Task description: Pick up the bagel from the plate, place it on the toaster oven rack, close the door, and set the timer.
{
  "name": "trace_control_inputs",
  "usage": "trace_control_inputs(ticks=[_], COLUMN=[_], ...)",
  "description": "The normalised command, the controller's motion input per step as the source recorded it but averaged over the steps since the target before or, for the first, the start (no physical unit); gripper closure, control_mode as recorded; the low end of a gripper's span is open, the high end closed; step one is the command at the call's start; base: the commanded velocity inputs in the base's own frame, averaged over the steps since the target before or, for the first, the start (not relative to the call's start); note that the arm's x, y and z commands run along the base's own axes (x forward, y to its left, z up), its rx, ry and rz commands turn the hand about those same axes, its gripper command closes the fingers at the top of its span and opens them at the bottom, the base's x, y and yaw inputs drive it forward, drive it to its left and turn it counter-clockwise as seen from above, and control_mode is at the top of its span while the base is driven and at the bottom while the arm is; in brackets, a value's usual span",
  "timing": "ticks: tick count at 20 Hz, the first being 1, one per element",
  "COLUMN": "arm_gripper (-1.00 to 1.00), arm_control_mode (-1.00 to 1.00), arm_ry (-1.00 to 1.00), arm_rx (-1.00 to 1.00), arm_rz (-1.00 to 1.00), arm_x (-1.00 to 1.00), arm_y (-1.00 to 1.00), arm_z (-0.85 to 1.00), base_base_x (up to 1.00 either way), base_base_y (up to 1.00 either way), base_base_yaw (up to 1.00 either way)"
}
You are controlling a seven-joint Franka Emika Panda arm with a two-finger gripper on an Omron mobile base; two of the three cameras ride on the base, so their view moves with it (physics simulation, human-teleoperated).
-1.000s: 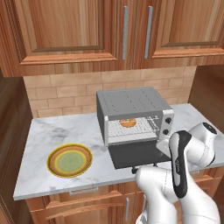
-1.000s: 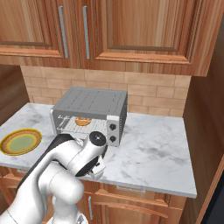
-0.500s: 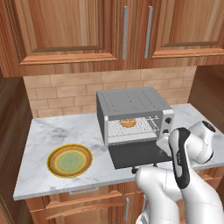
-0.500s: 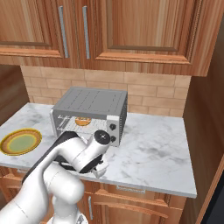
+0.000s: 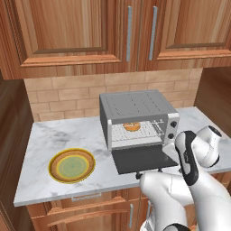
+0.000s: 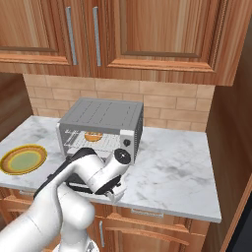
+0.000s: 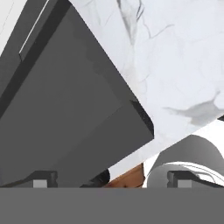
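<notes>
The bagel [image 5: 131, 127] [image 6: 93, 136] lies on the toaster oven rack [image 5: 135, 134] inside the silver toaster oven [image 5: 135, 106] [image 6: 101, 115]. The door [image 5: 140, 159] [image 7: 65, 100] hangs open, flat over the counter. The plate [image 5: 72, 165] [image 6: 23, 159] stands bare to the left. My gripper [image 7: 111, 179] [image 6: 115, 193] is open, low at the door's front right corner. That corner lies between my two fingertips [image 7: 43, 179], and nothing is held. In the left base view my own arm hides the hand.
The oven's knobs [image 5: 172, 128] [image 6: 127, 143] sit on its right front panel. White marble counter [image 5: 54, 135] [image 7: 175, 65] stretches left to the plate and right of the oven. Wooden wall cabinets [image 5: 126, 31] hang above, and the counter's front edge is just below the hand.
My arm has shifted a little up and to the right by the door's front corner. The gripper stays open. Bagel, door and plate have not moved.
</notes>
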Motion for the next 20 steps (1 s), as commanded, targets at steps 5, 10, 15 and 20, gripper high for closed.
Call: trace_control_inputs(ticks=[5, 10, 15, 20], arm_gripper=[-1.00, -1.00, -1.00, -1.00], arm_control_mode=[-1.00, -1.00, -1.00, -1.00], arm_ry=[0.00, 0.00, 0.00, 0.00], arm_rx=[0.02, 0.04, 0.04, 0.01], arm_rz=[0.00, 0.00, 0.00, 0.00], arm_x=[0.13, 0.20, 0.16, 0.02], arm_y=[0.00, 0.00, 0.02, 0.33], arm_z=[-0.24, -0.24, -0.24, -0.09], base_base_x=[0.00, 0.00, 0.00, 0.00], base_base_y=[0.00, 0.00, 0.00, 0.00], base_base_yaw=[0.00, 0.00, 0.00, 0.00])
